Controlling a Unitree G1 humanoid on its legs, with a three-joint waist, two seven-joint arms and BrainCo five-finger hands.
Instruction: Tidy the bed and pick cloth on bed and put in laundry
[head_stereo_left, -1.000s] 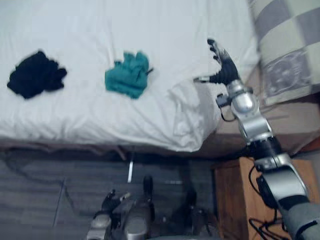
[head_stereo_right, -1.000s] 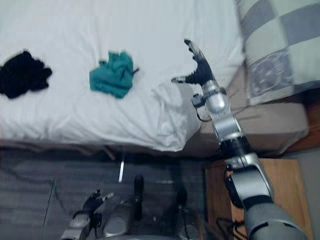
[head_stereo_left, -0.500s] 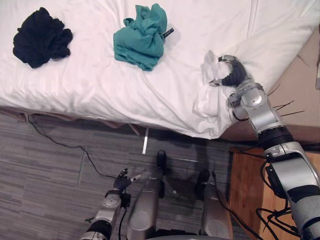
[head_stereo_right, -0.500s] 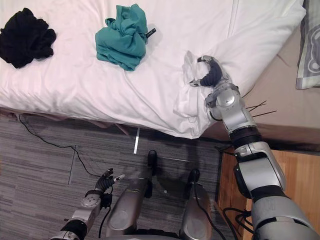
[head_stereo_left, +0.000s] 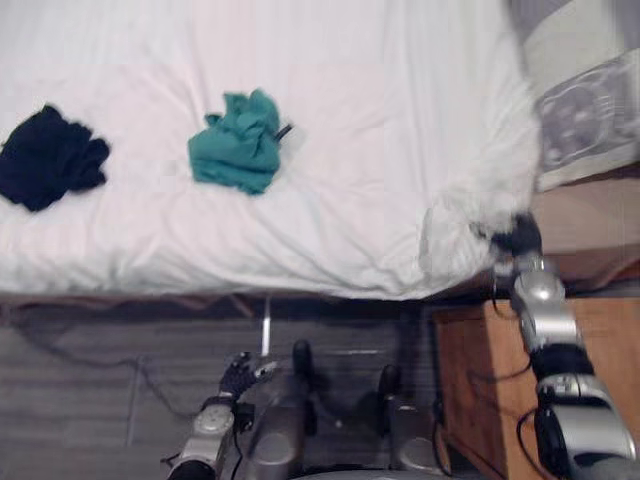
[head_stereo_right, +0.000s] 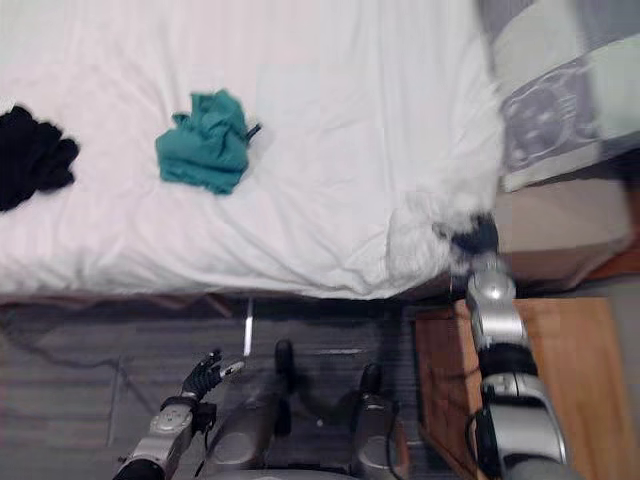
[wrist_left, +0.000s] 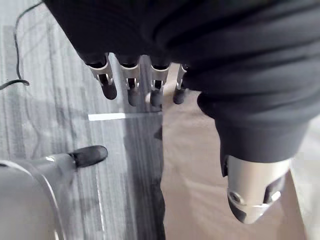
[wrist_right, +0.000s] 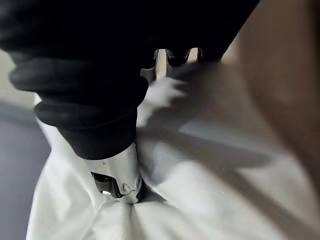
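A white sheet (head_stereo_left: 350, 110) covers the bed. On it lie a crumpled teal cloth (head_stereo_left: 237, 153) near the middle and a black cloth (head_stereo_left: 45, 168) at the left. My right hand (head_stereo_left: 517, 240) is at the bed's front right corner, shut on a bunched corner of the sheet (head_stereo_left: 455, 228). In the right wrist view its thumb (wrist_right: 117, 175) and fingers are pressed into the white sheet (wrist_right: 210, 190). My left hand (head_stereo_left: 236, 378) hangs low over the floor, open, with straight fingers (wrist_left: 130, 85) and nothing in it.
A grey checked pillow (head_stereo_left: 585, 90) lies at the bed's far right. A wooden nightstand (head_stereo_left: 470, 370) stands below the right hand, beside the beige bed base (head_stereo_left: 585, 225). Grey striped floor (head_stereo_left: 90, 380) runs along the bed's front edge.
The camera has shifted. My right hand, open above the sheet one second ago, closed on its folded corner and drew it right, out to the bed's corner. The cloths lie as before.
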